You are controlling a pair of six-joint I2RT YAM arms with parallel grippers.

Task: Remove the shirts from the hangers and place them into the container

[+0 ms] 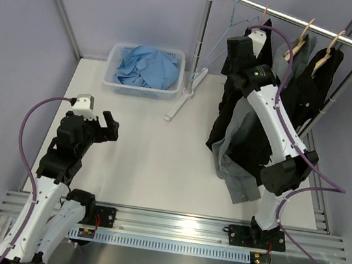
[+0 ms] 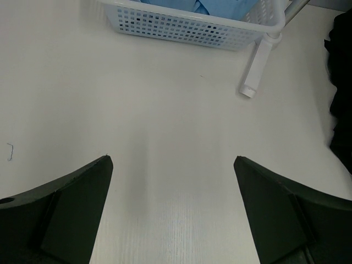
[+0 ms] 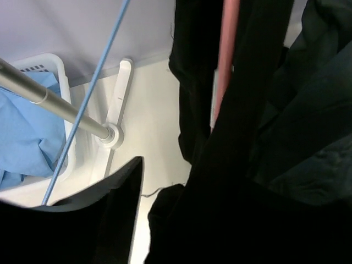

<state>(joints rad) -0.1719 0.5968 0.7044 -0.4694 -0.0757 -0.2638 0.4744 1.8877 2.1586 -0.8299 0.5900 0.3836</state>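
Top external view, itemised: one light blue shirt (image 1: 147,67) in the basket (image 1: 112,83) well left of the right pincer (image 1: 241,52), its grip hidden by black cloth and not tellable; two black shirts (image 1: 226,123), one grey shirt (image 1: 239,170) and four hangers (image 1: 304,33) around it on the rail (image 1: 290,18); left pincer (image 1: 112,128) released, spread wide.

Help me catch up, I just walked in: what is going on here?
The right end effector is up at the rail, reaching into the black shirt on the pink hanger. Whether it grips the cloth cannot be told. The left end effector hangs open over the table, holding nothing. One light blue shirt lies in the white basket, and the blue hanger hangs bare on the rail.
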